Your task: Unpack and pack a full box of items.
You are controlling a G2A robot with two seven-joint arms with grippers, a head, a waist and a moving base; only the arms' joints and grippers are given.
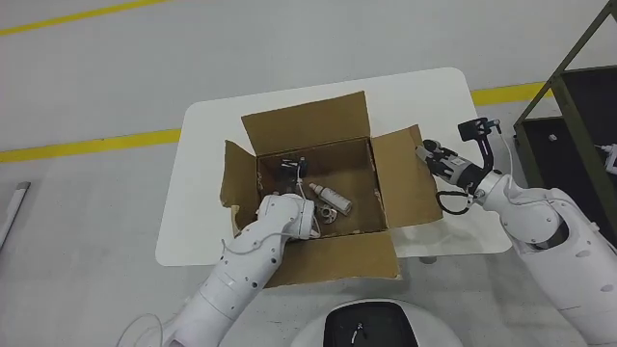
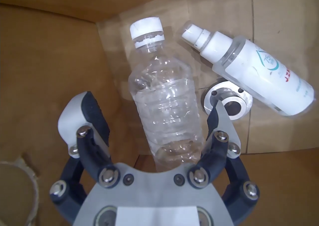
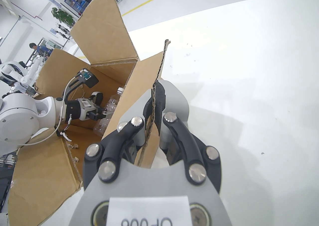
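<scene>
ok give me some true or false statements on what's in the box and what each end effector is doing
1. The water bottle lies inside the cardboard box. True.
2. The spray bottle stands upright. False: it lies on its side, over the metal ring.
3. The left end effector is shut on the spray bottle. False: it is open, straddling the water bottle.
4. The right end effector is clamped on the box's side flap. True.
5. The water bottle has no cap. False: a white cap is on it.
</scene>
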